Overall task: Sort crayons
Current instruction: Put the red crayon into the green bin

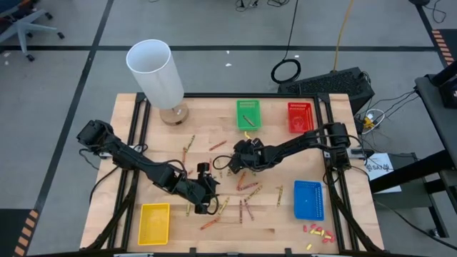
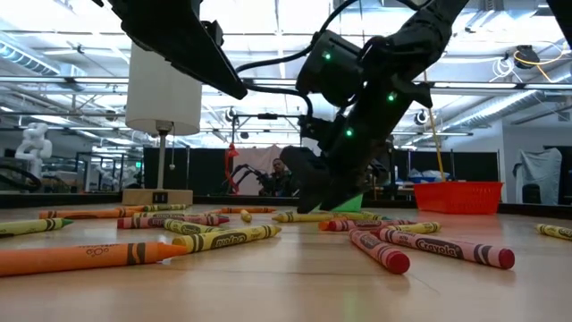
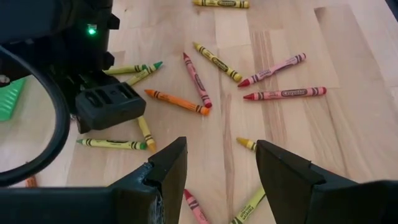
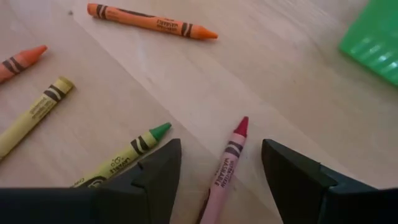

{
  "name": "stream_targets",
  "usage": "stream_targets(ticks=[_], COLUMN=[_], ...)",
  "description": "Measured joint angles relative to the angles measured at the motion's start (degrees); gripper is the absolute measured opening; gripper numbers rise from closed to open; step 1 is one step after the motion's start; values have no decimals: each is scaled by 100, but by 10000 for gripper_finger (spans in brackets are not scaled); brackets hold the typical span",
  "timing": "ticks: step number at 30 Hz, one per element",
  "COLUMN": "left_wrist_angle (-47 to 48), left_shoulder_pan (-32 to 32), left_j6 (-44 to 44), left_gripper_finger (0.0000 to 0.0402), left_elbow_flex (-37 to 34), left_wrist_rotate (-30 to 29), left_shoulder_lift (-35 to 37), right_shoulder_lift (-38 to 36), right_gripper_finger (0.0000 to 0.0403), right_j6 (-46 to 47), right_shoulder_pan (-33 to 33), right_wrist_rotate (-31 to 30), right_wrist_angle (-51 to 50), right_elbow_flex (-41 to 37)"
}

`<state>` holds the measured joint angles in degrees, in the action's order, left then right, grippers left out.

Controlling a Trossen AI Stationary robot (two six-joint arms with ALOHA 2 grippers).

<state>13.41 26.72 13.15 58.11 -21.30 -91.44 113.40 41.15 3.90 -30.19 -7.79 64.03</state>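
Crayons lie scattered flat on the wooden table [image 1: 214,135]: red, orange, yellow and green ones. My right gripper [image 4: 221,150] stands open low over the table's middle [image 1: 238,165], its fingers on either side of a red crayon [image 4: 226,167] without touching it. A green crayon [image 4: 135,151] lies beside one finger. My left gripper [image 3: 221,163] hangs open above the crayons nearer the front edge [image 1: 207,203], with a yellow crayon's tip [image 3: 247,144] showing between its fingers and nothing held.
A green basket [image 1: 248,114] and a red basket [image 1: 300,118] stand at the far edge, a yellow basket [image 1: 155,221] at the front left, a blue basket [image 1: 308,200] at the front right. A white-shaded lamp [image 1: 153,71] rises at the far left. Small stubby bits [image 1: 318,232] lie front right.
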Motion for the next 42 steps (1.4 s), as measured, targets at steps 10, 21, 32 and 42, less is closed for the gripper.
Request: stream_targets(ticks=[10, 21, 32, 42], left_wrist_angle=[0, 0, 1, 4], left_shoulder_pan=[0, 0, 0, 0], left_j6=[-37, -9, -10, -196], left_gripper_finger=[190, 190, 190, 190], left_elbow_flex=[0, 0, 0, 0], left_wrist_rotate=[-4, -4, -4, -4], left_shoulder_lift=[0, 0, 0, 0], right_shoulder_lift=[0, 0, -301, -1331], right_gripper_finger=[132, 7, 3, 3], right_j6=[139, 141, -459, -904], right_shoulder_pan=[24, 107, 120, 644], right_wrist_rotate=[3, -7, 384, 507], right_wrist_angle=[-199, -230, 18, -208], right_elbow_flex=[4, 4, -15, -7])
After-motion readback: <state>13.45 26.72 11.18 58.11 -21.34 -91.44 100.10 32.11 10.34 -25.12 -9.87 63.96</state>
